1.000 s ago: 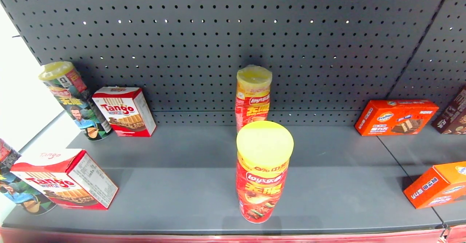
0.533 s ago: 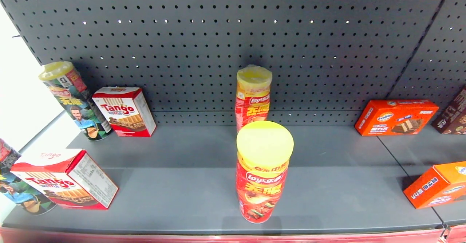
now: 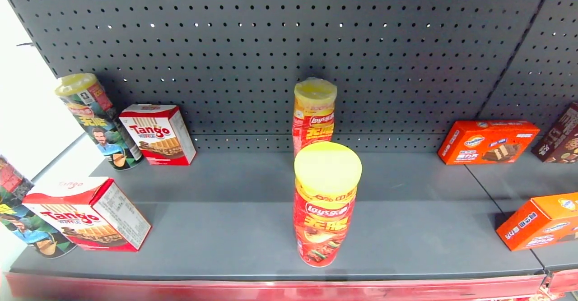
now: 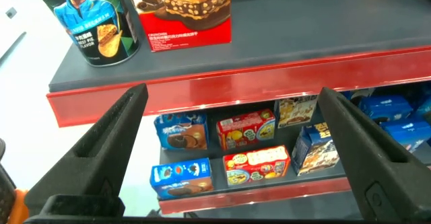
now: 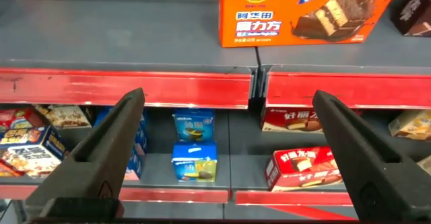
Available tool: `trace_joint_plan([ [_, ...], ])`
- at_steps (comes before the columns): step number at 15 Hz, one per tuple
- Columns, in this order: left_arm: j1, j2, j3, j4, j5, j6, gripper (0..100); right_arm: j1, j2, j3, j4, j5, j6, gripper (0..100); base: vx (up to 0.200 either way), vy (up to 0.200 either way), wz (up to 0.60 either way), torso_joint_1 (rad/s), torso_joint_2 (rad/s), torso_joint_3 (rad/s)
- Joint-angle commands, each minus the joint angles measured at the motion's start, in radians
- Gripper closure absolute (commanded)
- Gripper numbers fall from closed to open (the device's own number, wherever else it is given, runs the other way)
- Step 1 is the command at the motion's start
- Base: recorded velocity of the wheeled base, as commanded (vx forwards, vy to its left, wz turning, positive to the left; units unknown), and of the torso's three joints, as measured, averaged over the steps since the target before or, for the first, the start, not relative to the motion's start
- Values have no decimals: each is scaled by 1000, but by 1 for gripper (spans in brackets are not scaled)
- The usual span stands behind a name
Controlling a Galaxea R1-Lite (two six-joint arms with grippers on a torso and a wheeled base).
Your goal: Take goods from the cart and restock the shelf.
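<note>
**Both grippers spread wide in front of a snack shelf**

The left gripper [image 4: 231, 93] has its two dark fingers spread wide apart. Through the gap shows the red front edge [image 4: 269, 83] of the grey shelf [image 4: 303, 29]. The right gripper [image 5: 227, 95] is spread just as wide, facing the same red edge further right, where two shelf sections meet.

Near the front of the shelf, in the middle, a tall red canister [image 3: 326, 204] stands upright. It has a flat yellow lid, and its label carries yellow and white lettering above a picture of grilled food. Straight behind it, against the perforated back panel [image 3: 226, 43], stands a second red canister [image 3: 314, 111] of the same kind.

At the back left is a dark green canister [image 3: 97, 120] with a yellow lid and a drawn figure in blue. Just beside it is a red-and-white wafer box [image 3: 158, 134] with bold red lettering. At the front left stands a second wafer box [image 3: 88, 215], turned at an angle, with another green canister [image 3: 22, 219] on its outer side.

At the back right an orange box [image 3: 487, 141] shows a chocolate-coated bar. Another orange box [image 3: 537, 222] sits nearer the front, and a brown box [image 3: 557, 141] is at the far right.

Below the red edge, a lower shelf holds small blue boxes [image 4: 178, 130] and red boxes [image 4: 246, 126].
</note>
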Motion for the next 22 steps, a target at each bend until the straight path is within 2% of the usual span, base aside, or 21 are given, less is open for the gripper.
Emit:
trace_joint_plan([
  [1,0,1,0,0,-4,2,0,-1,2,-1,0,1,0,0,-200,0,0,12,7,-2],
  [3,0,1,0,0,-4,-6,0,0,2,1,0,1,0,0,-200,0,0,12,10,0],
  [6,0,1,0,0,-3,-20,0,0,2,-1,0,1,0,0,0,0,0,0,0,0],
  [22,1,1,0,0,-3,-22,0,0,2,1,0,1,0,0,0,0,0,0,0,0],
])
